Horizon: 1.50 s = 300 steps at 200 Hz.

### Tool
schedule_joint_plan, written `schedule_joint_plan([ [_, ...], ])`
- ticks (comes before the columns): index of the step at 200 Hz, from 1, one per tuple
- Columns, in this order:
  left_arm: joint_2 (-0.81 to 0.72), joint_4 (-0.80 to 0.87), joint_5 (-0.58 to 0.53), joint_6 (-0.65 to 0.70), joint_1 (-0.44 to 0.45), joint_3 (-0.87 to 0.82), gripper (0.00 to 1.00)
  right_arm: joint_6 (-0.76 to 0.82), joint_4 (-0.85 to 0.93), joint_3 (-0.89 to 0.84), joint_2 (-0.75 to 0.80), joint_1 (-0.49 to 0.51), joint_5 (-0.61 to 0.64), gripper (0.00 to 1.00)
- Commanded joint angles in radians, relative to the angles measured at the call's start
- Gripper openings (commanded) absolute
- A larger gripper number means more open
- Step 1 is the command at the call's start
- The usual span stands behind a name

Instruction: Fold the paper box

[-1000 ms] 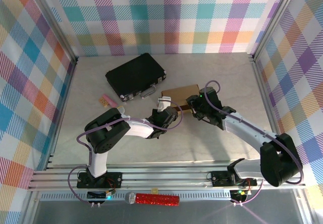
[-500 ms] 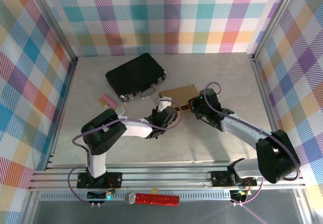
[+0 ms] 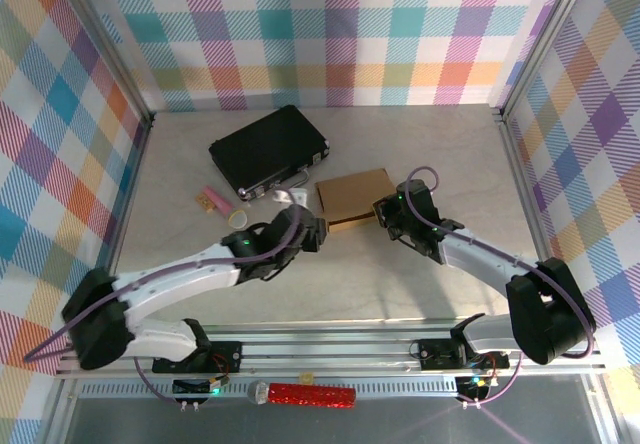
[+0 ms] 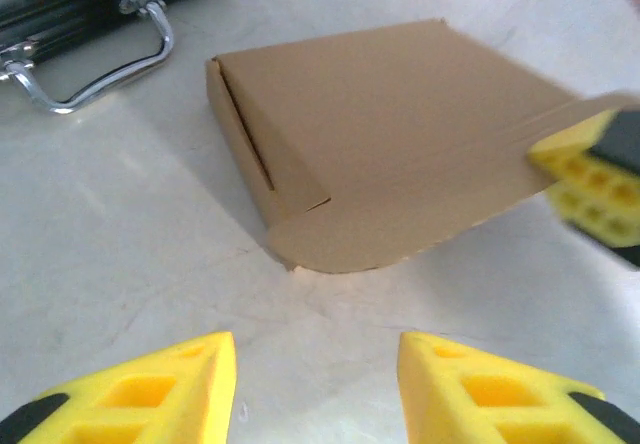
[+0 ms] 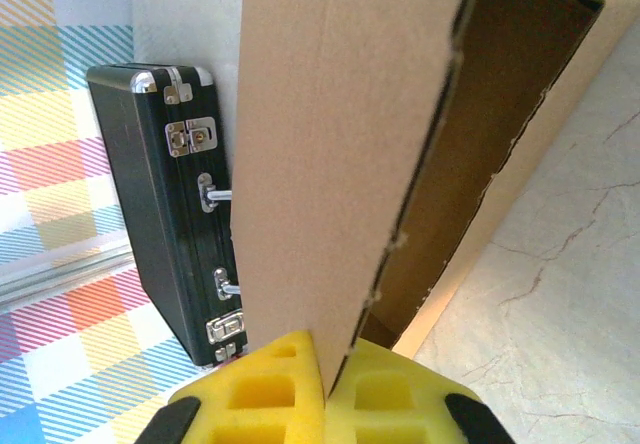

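Note:
The paper box (image 3: 355,195) is brown cardboard, set up as a shallow box on the table just right of centre. In the left wrist view the paper box (image 4: 390,134) has its lid down and a rounded flap sticking out toward me. My left gripper (image 3: 316,231) hovers just short of the box's near-left corner. It is open (image 4: 318,389), with bare table between its yellow fingers. My right gripper (image 3: 386,214) is at the box's right edge, shut (image 5: 328,356) on the thin edge of the lid panel of the paper box (image 5: 340,114). One of its yellow pads (image 4: 590,179) shows beside the box.
A black briefcase (image 3: 268,149) with a metal handle (image 4: 95,74) lies just behind and left of the box. A pink item (image 3: 215,200) and a small pale ring (image 3: 240,220) sit behind my left arm. Checkered walls enclose the table.
My left gripper has opened and drawn back a little from the box, and the left arm has swung down to the left. My right gripper has closed on the box's right edge.

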<state>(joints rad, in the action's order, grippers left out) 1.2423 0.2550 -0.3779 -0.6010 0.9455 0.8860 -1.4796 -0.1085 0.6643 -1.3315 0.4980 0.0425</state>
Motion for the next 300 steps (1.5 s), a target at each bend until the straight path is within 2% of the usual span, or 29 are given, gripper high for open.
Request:
schedule_joint_plan([
  [1,-0.070,0.275,0.116,-0.195,-0.071,0.115,0.50,0.024,0.119,0.015,0.004,-0.004,-0.029,0.00],
  [28,0.065,0.388,0.447,-0.236,-0.274,0.275,0.49,0.057,0.170,0.037,0.000,-0.011,-0.051,0.00],
  [46,0.194,0.405,0.518,-0.193,-0.301,0.393,0.49,0.074,0.185,0.042,-0.010,-0.018,-0.060,0.00],
  [66,0.330,0.374,0.556,-0.176,-0.309,0.467,0.49,0.102,0.200,0.053,-0.029,-0.028,-0.073,0.00],
  [91,0.439,0.286,0.609,-0.242,-0.340,0.437,0.44,0.118,0.200,0.065,-0.049,-0.043,-0.090,0.00],
  [109,0.474,0.187,0.636,-0.294,-0.346,0.417,0.45,0.129,0.213,0.090,-0.061,-0.048,-0.102,0.00],
  [151,0.514,0.102,0.666,-0.375,-0.355,0.368,0.47,0.130,0.248,0.126,-0.069,-0.050,-0.115,0.00],
  [215,0.588,-0.020,0.705,-0.399,-0.379,0.368,0.46,0.122,0.266,0.127,-0.070,-0.052,-0.137,0.00],
  [248,0.619,-0.084,0.742,-0.430,-0.381,0.368,0.41,0.125,0.271,0.148,-0.089,-0.051,-0.156,0.00],
  [281,0.618,-0.092,0.740,-0.433,-0.382,0.357,0.20,0.127,0.278,0.161,-0.099,-0.053,-0.157,0.00],
  [300,0.600,-0.074,0.731,-0.424,-0.384,0.352,0.19,0.134,0.282,0.161,-0.108,-0.056,-0.164,0.00],
])
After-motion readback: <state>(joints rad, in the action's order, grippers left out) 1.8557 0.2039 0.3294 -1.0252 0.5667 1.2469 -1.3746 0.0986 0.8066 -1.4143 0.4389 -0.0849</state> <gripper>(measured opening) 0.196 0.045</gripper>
